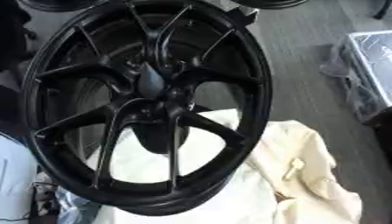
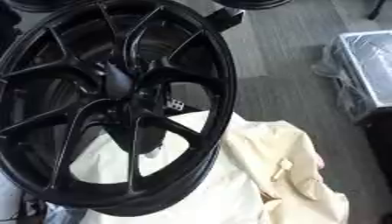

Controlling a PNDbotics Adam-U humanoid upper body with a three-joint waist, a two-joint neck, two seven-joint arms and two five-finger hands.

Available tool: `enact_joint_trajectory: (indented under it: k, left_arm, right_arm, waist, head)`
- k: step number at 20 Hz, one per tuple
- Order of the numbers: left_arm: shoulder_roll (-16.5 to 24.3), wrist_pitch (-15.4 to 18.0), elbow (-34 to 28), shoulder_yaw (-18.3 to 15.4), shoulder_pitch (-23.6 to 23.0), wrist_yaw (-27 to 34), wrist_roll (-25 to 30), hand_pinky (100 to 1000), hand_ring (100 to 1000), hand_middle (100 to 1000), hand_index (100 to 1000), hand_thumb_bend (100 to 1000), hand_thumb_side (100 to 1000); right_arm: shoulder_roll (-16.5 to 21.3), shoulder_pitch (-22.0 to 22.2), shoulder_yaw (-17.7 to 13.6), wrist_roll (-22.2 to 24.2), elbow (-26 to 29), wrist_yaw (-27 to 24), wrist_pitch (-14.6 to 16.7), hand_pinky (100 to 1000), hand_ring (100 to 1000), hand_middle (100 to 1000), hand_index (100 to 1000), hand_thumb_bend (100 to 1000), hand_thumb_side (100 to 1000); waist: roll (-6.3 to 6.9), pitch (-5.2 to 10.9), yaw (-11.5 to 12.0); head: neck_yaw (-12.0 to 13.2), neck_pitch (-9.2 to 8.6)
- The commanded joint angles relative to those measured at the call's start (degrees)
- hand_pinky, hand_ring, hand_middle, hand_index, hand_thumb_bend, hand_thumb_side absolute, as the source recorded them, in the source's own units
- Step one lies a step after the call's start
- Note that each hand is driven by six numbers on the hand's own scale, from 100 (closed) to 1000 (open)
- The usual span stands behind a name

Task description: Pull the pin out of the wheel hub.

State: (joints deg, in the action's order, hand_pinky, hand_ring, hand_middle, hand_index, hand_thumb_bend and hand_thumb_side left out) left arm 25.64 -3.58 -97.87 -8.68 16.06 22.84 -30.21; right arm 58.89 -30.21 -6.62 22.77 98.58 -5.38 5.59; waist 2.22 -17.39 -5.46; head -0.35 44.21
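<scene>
At centre, a glossy black multi-spoke wheel (image 1: 145,105) is seen tilted on cream cloth (image 1: 306,175); a dark pointed shape sits at its hub, whether a hand or not cannot be told

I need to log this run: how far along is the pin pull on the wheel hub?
Nothing looks done: no removed pin shows anywhere. In hand: there is a dark pointed shape at the hub of the black wheel, but whether it is a hand I cannot tell. The wheel stands on cream cloth. The pull itself seems left.
</scene>
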Motion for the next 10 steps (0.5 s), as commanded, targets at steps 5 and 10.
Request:
enact_joint_trajectory:
  k: [5,10]
  left_arm:
    - [1.66,0.26,-1.23,-1.20,-0.16,-0.17,-0.69,751,779,753,722,231,858]
    - [1.57,0.30,-1.18,-1.32,-0.28,-0.17,-0.85,751,779,753,721,232,858]
  right_arm:
    - [-2.31,10.08,-9.13,-10.25,-2.82,5.10,-1.46,831,642,530,676,331,100]
    - [-5.01,15.37,-11.85,-14.11,-5.56,7.75,-2.67,848,702,592,734,395,100]
  waist:
    - [0.22,1.32,-0.39]
    - [0.19,1.45,-0.64]
  head:
    - [0.83,-1.27]
    - [0.70,-1.77]
